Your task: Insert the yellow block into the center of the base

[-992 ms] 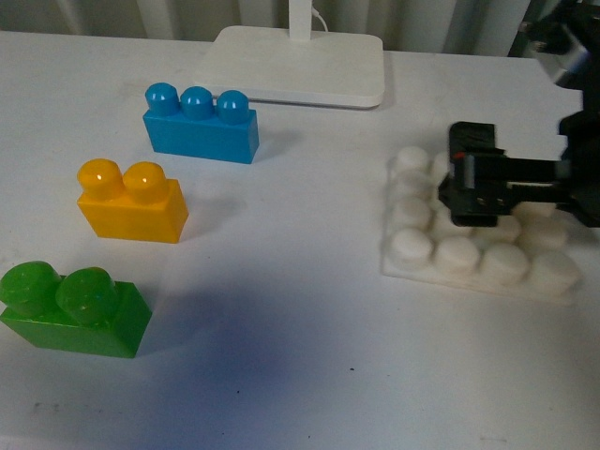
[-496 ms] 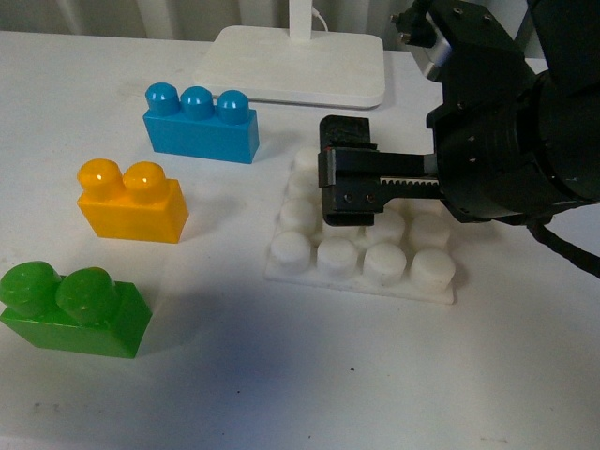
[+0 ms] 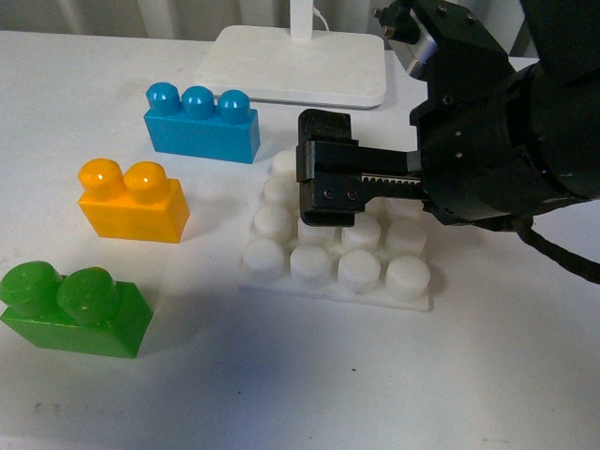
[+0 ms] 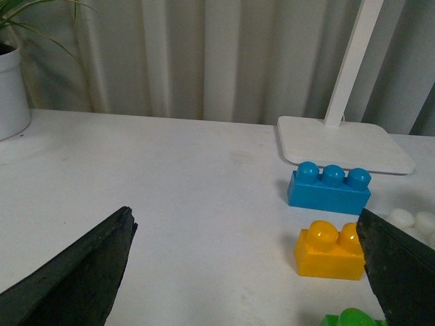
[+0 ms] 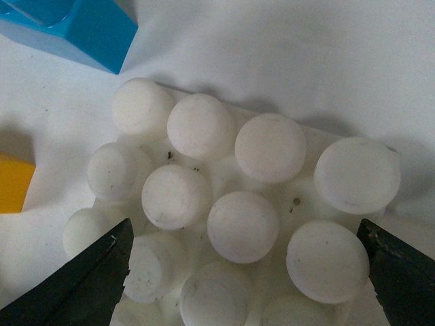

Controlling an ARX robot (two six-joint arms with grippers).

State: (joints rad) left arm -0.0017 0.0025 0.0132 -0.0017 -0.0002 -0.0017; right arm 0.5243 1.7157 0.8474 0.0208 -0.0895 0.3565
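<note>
Base (image 3: 361, 272) centre hidden beneath right gripper (image 3: 326, 187), jaws spread wide; contact unclear

We look down on the base (image 5: 242, 225), which fills most of the view. Its round white studs carry small dark specks. The right claw (image 5: 245, 275) hangs over it with jaws wide apart, one dark tip at each side of the plate; we cannot judge contact. A blue brick (image 5: 75, 27) lies on the white table (image 5: 285, 47) near one base corner, apart from it. A sliver of the yellow block (image 5: 12, 182) shows beside the base, also apart.
</note>
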